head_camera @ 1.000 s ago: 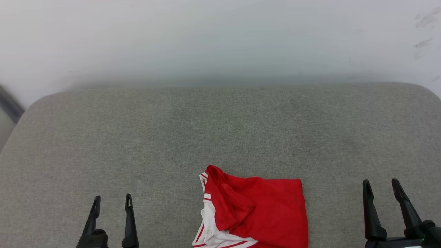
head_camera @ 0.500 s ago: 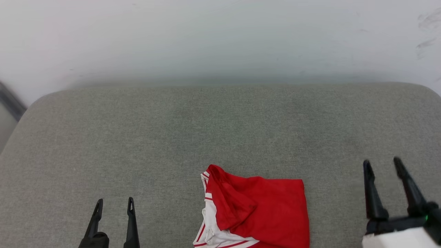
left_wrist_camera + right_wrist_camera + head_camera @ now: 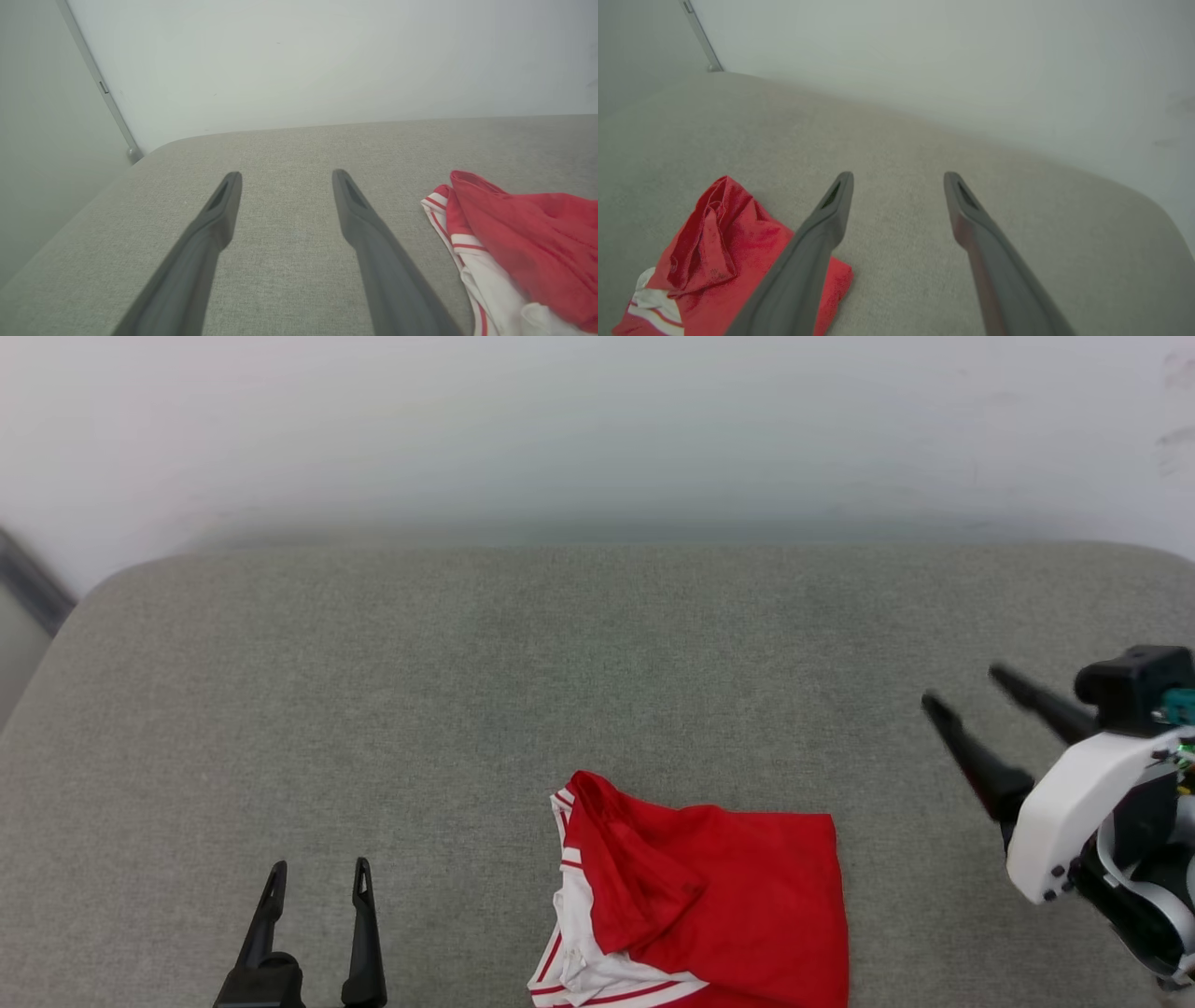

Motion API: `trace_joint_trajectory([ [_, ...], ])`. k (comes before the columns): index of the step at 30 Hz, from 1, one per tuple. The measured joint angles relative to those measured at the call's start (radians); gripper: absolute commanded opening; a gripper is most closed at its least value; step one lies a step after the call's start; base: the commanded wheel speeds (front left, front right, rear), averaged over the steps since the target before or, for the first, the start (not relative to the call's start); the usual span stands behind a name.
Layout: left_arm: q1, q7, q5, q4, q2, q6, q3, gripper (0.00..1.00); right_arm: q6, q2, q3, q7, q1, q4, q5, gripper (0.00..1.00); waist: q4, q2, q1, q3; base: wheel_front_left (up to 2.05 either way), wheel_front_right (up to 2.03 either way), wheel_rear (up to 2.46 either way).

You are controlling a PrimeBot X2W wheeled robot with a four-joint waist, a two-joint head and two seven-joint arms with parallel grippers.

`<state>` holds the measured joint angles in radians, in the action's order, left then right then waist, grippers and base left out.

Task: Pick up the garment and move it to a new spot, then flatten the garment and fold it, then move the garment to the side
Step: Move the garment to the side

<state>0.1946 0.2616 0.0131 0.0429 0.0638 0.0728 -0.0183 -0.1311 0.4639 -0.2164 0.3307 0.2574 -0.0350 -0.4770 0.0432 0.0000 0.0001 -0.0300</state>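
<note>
Crumpled red, white-sleeved jersey T-shirt (image 3: 709,896) lies at six o'clock on the grey fabric cushion (image 3: 560,663). Left gripper (image 3: 320,865) at seven o'clock and right gripper (image 3: 963,684) at three o'clock are spread wide, holding nothing.

The left gripper (image 3: 319,868) sits low by the grey cushion's (image 3: 597,663) near edge, 2 dark fingers spread and pointing straight ahead, empty, while the right gripper (image 3: 963,686), on its white wrist (image 3: 1074,812), hangs near the right edge, 2 fingers parted, angled leftward, empty.

Garment (image 3: 728,896): soft matt cloth, creased. Cushion (image 3: 467,709): coarse woven grey fabric. Left claw (image 3: 320,864): matt dark plastic.
</note>
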Motion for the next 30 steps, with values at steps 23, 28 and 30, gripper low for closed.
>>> trace_joint_trajectory([
  [23,-0.121,0.000,0.009,-0.016,-0.007,-0.029,-0.015,1.00,0.000,-0.059,-0.072,0.593,-0.004,0.272,-0.547,1.00,0.088,0.0000,0.0000,-0.155,0.00,0.00,0.00],
  [28,-0.146,0.000,0.010,-0.019,-0.008,-0.030,-0.012,1.00,-0.001,-0.098,-0.105,0.597,0.024,0.326,-0.541,1.00,0.110,0.0000,0.0000,-0.191,0.00,0.00,0.00],
  [30,-0.152,0.000,0.011,-0.020,-0.009,-0.032,-0.013,1.00,-0.001,-0.108,-0.118,0.598,0.032,0.334,-0.543,1.00,0.116,0.0000,0.0000,-0.203,0.00,0.00,0.00],
])
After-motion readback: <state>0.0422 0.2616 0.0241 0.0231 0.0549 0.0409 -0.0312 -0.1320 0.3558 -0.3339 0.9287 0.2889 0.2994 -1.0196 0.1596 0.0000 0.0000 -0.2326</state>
